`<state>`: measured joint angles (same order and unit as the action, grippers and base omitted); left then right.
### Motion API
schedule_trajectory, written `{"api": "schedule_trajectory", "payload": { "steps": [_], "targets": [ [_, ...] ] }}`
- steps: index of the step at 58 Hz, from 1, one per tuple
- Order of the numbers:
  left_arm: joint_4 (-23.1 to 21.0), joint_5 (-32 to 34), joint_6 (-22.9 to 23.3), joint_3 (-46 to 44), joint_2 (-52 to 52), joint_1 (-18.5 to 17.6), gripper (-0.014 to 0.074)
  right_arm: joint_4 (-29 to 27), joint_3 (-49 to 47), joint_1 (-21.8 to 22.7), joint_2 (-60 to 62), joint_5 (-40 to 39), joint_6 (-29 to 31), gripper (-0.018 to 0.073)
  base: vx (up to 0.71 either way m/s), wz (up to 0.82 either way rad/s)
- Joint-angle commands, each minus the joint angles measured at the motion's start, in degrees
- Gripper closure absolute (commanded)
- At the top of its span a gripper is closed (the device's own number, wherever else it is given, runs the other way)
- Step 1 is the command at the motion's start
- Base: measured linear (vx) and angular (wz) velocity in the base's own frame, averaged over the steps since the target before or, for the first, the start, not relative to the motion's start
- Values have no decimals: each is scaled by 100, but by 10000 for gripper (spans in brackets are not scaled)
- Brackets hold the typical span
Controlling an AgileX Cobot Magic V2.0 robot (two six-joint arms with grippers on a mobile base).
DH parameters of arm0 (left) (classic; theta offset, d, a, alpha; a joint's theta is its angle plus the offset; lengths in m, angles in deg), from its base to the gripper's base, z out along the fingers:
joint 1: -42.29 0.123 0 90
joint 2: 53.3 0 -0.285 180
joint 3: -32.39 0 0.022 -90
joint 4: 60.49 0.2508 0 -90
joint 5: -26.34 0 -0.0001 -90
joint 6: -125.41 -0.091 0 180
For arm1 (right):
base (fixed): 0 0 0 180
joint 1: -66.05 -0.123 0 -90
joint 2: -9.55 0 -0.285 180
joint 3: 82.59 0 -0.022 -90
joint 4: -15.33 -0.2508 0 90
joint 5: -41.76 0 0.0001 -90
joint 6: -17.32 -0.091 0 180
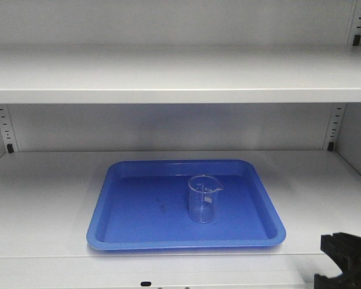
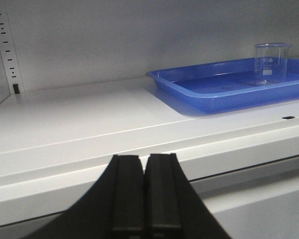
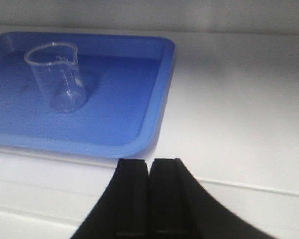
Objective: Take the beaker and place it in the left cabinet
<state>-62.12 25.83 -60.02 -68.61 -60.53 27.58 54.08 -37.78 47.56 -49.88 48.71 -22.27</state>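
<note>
The beaker (image 1: 203, 198), clear glass with a pour spout, stands upright on a blue tray (image 1: 186, 245) on a white shelf (image 1: 325, 198) of the cabinet. In the left wrist view the beaker (image 2: 271, 62) is far right on the tray (image 2: 214, 102). My left gripper (image 2: 144, 158) is shut and empty, low in front of the shelf edge and well left of the tray. In the right wrist view the beaker (image 3: 57, 79) is up and to the left. My right gripper (image 3: 149, 162) is shut and empty, at the tray's (image 3: 159, 99) near right corner.
An upper shelf (image 1: 180, 78) runs across above the tray. Pin-hole rails (image 1: 6, 129) line the back corners of the cabinet, and one rail (image 2: 7, 50) shows in the left wrist view. Black parts of the right arm (image 1: 346, 256) show at the lower right.
</note>
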Motion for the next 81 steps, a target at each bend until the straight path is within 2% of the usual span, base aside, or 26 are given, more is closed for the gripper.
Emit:
{"api": "schedule_trajectory", "payload": {
  "steps": [1,18,23,28,33,38,43,48,57,67,74,81],
  "targets": [
    [-47,478,19,94,104,-22,596,35,-83,15,89,-310,69,568,0,0],
    [-47,478,19,94,104,-22,596,-34,-77,15,89,-227,23,568,0,0],
    [-47,478,19,94,104,-22,596,-109,6,15,55,-411,-146,568,0,0],
    [-47,478,19,94,104,-22,596,-345,127,15,95,-728,8,568,0,0],
    [-47,478,19,94,104,-22,596,-1152,317,121,277,-1118,733,568,0,0],
    [-47,478,19,94,104,-22,596,-2584,690,341,494,-1767,2090,568,0,0],
    [-47,478,19,94,104,-22,596,-3937,1140,538,709,-2475,3034,568,0,0],
    [-47,478,19,94,104,-22,596,-4621,1536,570,1062,-2879,3699,568,0,0],
    [-47,478,19,94,104,-22,596,-4599,2012,700,1911,-2682,4069,568,0,0],
    [-47,478,19,94,104,-22,596,-4547,2338,1522,2625,-1781,3727,568,0,0],
    [-47,478,19,94,104,-22,596,-4106,2665,1957,3171,-1505,3372,568,0,0],
    [-47,478,19,94,104,-22,596,-3514,3111,2023,3908,-1505,2937,568,0,0]
  ]
}}
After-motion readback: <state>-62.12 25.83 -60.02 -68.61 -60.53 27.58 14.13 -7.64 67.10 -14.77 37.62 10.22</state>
